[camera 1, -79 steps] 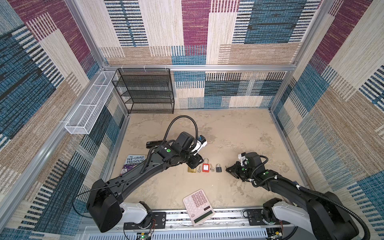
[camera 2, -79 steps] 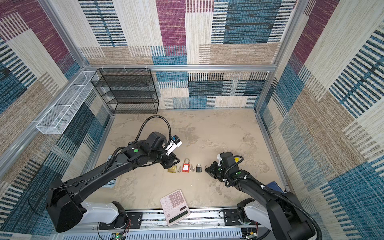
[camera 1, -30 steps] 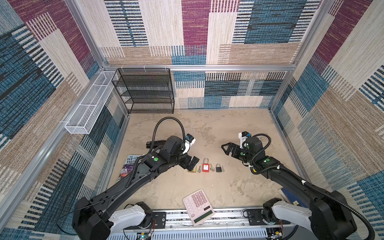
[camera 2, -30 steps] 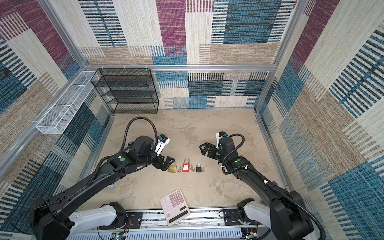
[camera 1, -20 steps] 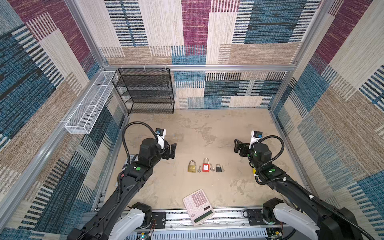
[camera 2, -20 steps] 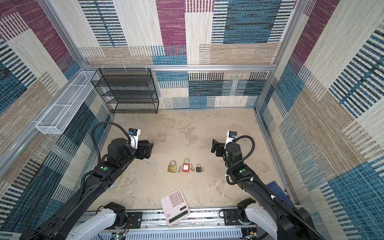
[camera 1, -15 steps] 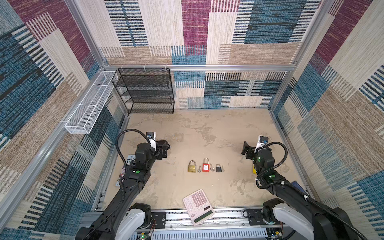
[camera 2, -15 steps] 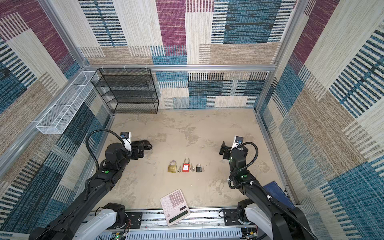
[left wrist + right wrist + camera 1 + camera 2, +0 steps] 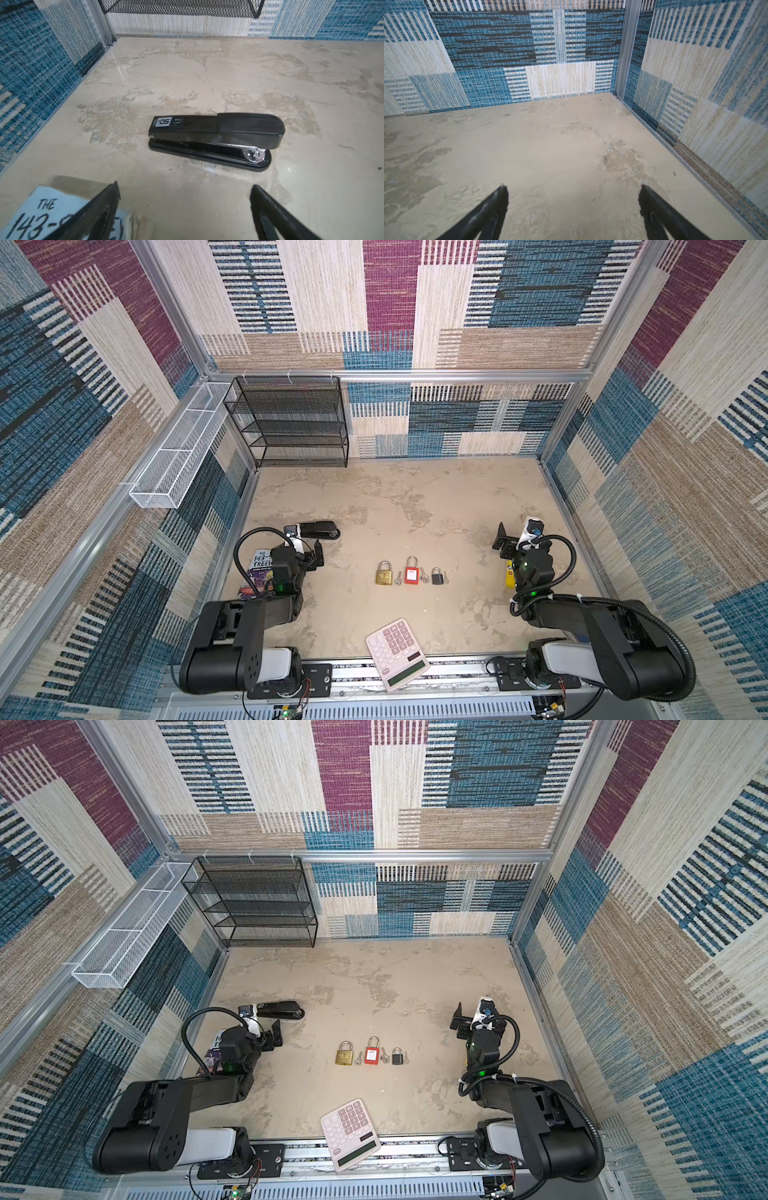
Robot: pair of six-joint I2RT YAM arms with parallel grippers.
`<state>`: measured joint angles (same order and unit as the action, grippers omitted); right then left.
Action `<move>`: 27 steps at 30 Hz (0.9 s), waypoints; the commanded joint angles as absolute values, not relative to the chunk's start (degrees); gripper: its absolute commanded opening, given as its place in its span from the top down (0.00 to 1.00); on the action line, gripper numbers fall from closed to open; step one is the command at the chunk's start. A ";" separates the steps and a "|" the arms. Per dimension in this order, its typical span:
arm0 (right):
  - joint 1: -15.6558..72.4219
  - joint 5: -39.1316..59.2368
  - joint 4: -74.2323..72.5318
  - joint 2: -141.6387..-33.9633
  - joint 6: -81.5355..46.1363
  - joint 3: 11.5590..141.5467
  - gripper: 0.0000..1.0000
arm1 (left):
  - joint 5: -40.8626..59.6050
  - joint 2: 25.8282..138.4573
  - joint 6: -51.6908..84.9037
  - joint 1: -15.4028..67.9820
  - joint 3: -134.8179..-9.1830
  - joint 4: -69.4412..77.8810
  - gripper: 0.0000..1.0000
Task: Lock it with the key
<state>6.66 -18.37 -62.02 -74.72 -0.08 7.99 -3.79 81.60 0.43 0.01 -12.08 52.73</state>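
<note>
Open beige tabletop [image 9: 415, 497] lies behind the red padlock [image 9: 411, 571]. Left of it, an arm [image 9: 284, 572] half-hides a book [image 9: 259, 566]. Left gripper [image 9: 185, 188] and right gripper [image 9: 573, 187] gape wide, empty.

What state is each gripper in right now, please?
Left gripper: open, holding nothing.
Right gripper: open, holding nothing.
</note>
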 commanded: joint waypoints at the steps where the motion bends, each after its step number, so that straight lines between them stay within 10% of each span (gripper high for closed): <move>1: 6.51 -15.53 -72.71 -77.09 4.46 7.55 0.01 | -0.03 87.46 -2.46 -0.09 -10.17 72.60 0.02; 27: 1.49 -4.57 -75.48 -88.13 1.57 11.11 0.01 | -7.97 87.96 0.88 -0.16 -23.96 47.53 0.01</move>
